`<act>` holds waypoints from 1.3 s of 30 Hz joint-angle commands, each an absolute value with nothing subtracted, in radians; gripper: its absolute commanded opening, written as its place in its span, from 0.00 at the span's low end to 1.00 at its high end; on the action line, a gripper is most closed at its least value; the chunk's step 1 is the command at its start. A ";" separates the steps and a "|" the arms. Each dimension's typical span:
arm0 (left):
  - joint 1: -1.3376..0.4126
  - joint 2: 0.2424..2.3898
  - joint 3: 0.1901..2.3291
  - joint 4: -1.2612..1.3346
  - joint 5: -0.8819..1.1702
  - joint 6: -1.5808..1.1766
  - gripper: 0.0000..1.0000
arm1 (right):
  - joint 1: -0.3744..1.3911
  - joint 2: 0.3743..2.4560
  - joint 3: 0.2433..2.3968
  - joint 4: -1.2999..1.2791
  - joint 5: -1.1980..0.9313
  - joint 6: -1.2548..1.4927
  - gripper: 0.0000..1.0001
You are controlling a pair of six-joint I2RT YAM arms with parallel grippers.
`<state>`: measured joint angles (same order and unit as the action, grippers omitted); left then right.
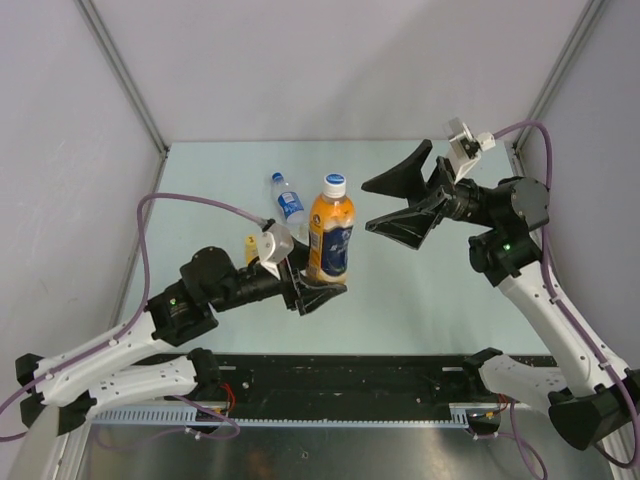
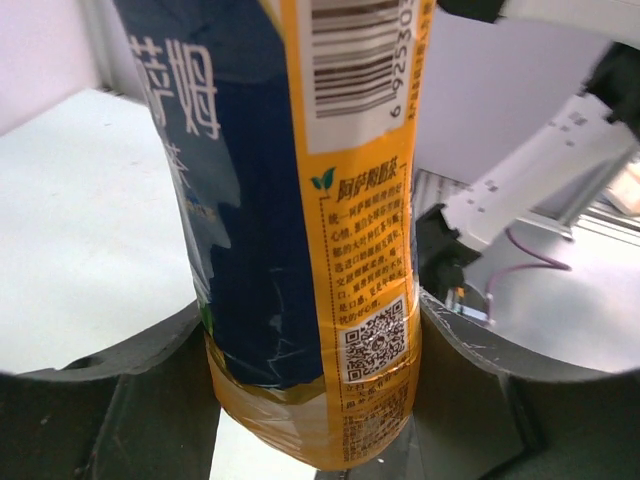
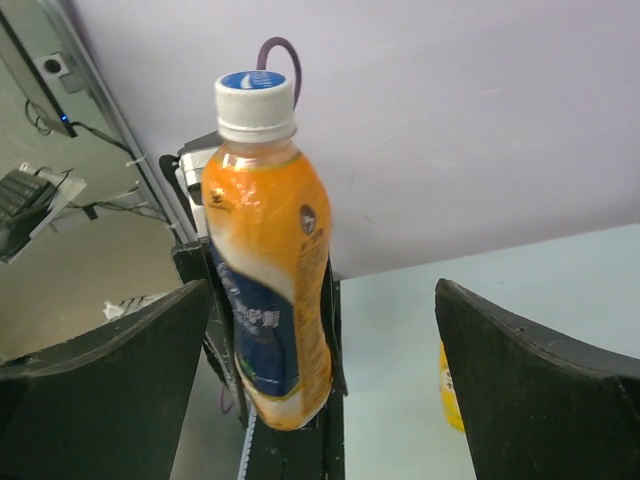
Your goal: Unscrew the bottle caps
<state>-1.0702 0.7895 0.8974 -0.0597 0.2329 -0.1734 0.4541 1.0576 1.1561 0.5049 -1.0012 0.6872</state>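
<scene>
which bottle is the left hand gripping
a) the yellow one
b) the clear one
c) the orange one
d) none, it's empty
c: the left hand is closed on the lower part of the orange bottle, holding it upright, while the clear bottle lies loose behind it.
</scene>
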 commanded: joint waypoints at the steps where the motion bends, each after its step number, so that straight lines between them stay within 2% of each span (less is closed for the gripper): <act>1: -1.069 0.788 0.939 -0.069 0.042 -0.136 0.00 | 0.433 1.005 1.161 0.478 -0.923 0.671 0.99; 11: -1.071 0.843 1.004 -0.279 -0.280 -0.139 0.00 | 0.408 1.000 1.162 0.377 -0.701 0.710 0.99; 20: -1.130 0.963 1.106 -0.469 -0.572 -0.181 0.00 | 0.406 1.093 1.248 0.186 -0.551 0.776 0.99; 25: -1.195 1.057 1.166 -0.548 -0.723 -0.203 0.00 | 0.450 1.168 1.366 0.007 -0.446 0.741 0.99; 32: -1.244 1.159 1.238 -0.625 -0.871 -0.248 0.00 | 0.588 1.315 1.659 -0.358 -0.247 0.602 0.99; 39: -1.267 1.218 1.290 -0.690 -0.990 -0.305 0.00 | 0.644 1.419 1.807 -0.528 -0.131 0.572 0.96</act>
